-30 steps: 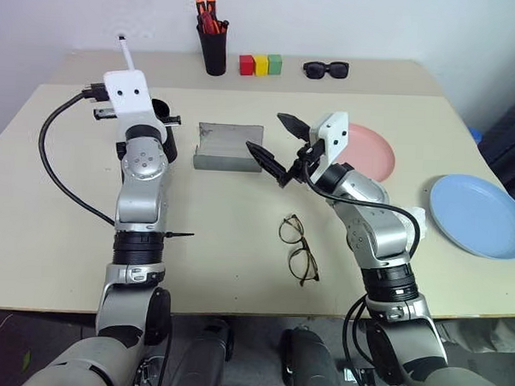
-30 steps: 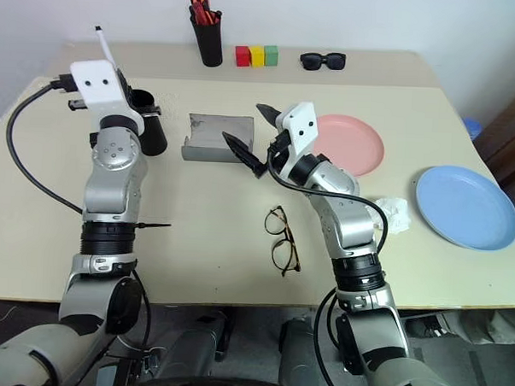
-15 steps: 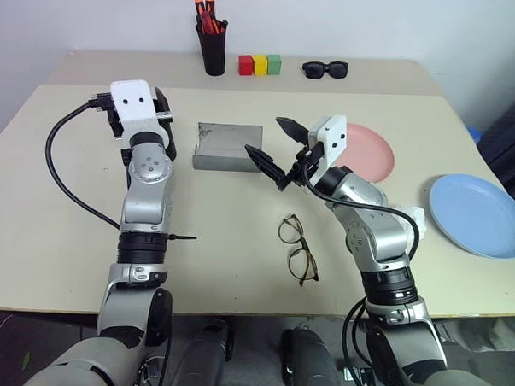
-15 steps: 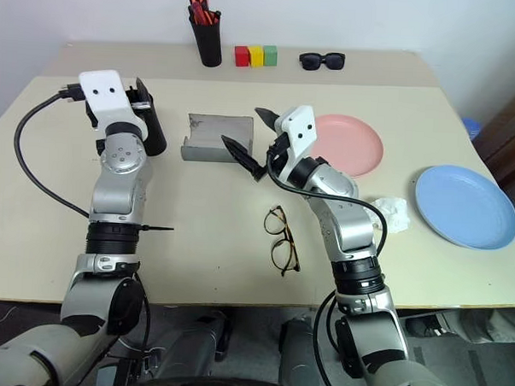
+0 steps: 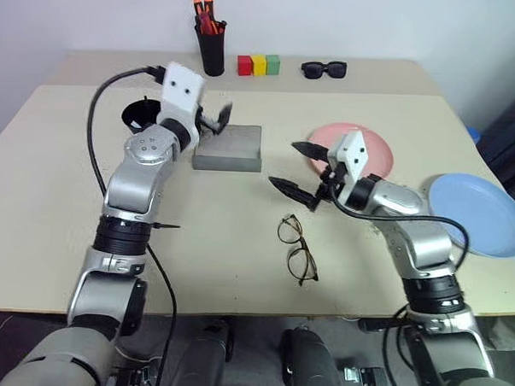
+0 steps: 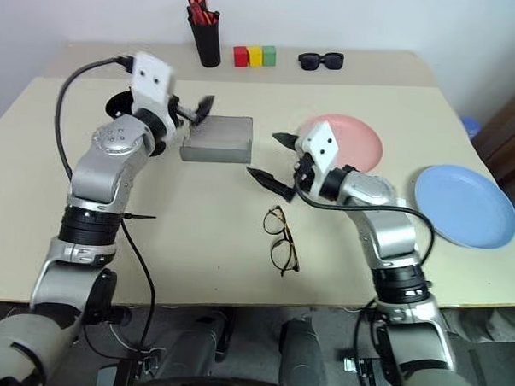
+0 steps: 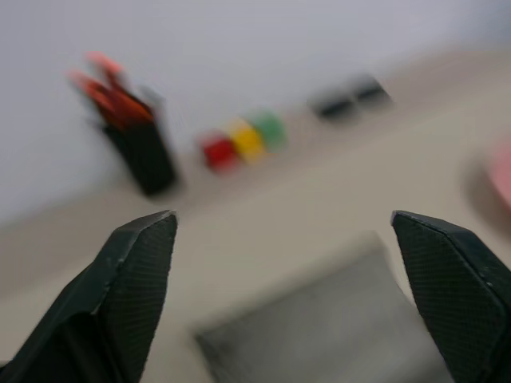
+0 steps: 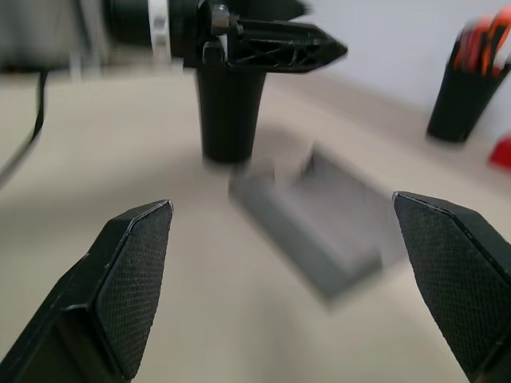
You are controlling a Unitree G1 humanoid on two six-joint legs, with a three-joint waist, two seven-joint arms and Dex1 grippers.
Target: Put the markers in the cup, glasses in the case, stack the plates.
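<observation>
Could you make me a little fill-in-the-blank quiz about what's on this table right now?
1. The wire-framed glasses lie on the table, not in the grey ___.
2. The plate nearest the right gripper is coloured ___.
3. Beside the yellow block, the block nearer the sunglasses is ___.
4. The fingers of the left gripper stand ___.

Missing words: case; pink; green; open

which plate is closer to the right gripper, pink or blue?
The pink plate: it lies right behind the right gripper. The light blue plate sits apart, near the table's right edge.
</observation>
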